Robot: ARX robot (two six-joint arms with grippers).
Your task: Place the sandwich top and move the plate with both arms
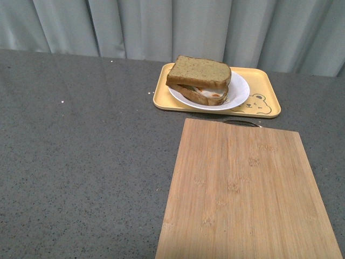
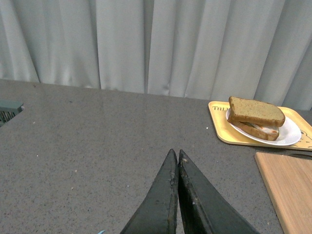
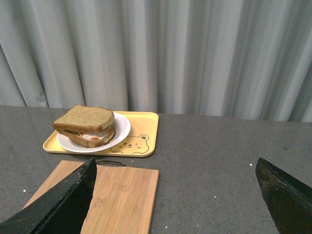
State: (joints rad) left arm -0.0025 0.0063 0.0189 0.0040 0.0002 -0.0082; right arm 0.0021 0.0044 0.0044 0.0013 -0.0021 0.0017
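The sandwich top (image 1: 199, 71), a plain tan-brown slice, lies on top of the egg-bearing slice on the white plate (image 1: 238, 91). The plate sits on the yellow tray. Both also show in the left wrist view, the bread (image 2: 256, 111) on the plate (image 2: 291, 134), and in the right wrist view, the bread (image 3: 84, 118) on the plate (image 3: 120, 127). My left gripper (image 2: 177, 153) is shut and empty, well short of the plate. My right gripper (image 3: 175, 165) is open and empty, far back from the tray. Neither arm shows in the front view.
A yellow tray (image 1: 264, 89) with a bear drawing stands at the back of the dark grey table. A bamboo cutting board (image 1: 242, 189) lies just in front of it, with a metal handle at its far edge. Grey curtains hang behind.
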